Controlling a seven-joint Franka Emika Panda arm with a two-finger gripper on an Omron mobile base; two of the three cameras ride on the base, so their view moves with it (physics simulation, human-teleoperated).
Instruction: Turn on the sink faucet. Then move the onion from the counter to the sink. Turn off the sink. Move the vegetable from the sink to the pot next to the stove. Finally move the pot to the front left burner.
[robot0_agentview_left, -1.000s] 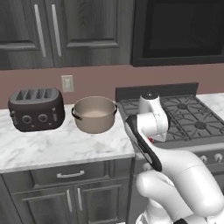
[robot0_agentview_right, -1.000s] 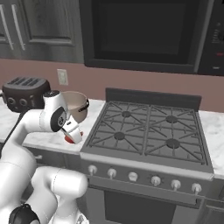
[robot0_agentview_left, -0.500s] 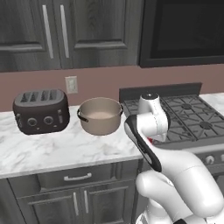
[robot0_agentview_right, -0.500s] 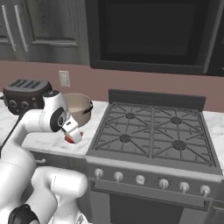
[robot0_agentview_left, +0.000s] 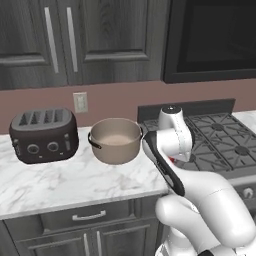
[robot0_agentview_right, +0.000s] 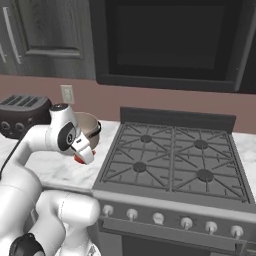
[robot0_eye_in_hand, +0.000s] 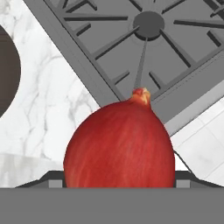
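Pot (robot0_agentview_left: 116, 140), tan-brown, round, stands on the white marble counter (robot0_agentview_left: 60, 185) in the left base view, between a dark four-slot toaster (robot0_agentview_left: 44, 135) to its left and the stove (robot0_agentview_left: 220, 141) to its right; one dark side handle faces the toaster. The white arm rises in front of the stove's left edge, and a sliver of red shows beneath its wrist. A wall outlet (robot0_agentview_left: 80, 102) sits on the pink backsplash above the toaster, with dark cabinet doors overhead.

Right base view: stove with black grates and a row of front knobs (robot0_agentview_right: 171, 219) fills the middle. The pot (robot0_agentview_right: 89, 128) stands just left of it, partly hidden by the arm's wrist. The onion (robot0_agentview_right: 80, 159) shows as a small red patch under the hand, above the counter near the stove's front left corner. The toaster (robot0_agentview_right: 20, 114) lies further left.

Hand view: onion (robot0_eye_in_hand: 120, 145), glossy red with a small stem tip, sits close against the camera, held in the gripper (robot0_eye_in_hand: 119, 177) whose jaws stand wide around it. Below it lie marble counter, the stove's edge and a burner (robot0_eye_in_hand: 148, 22); the pot's dark rim (robot0_eye_in_hand: 8, 72) curves in at the left.
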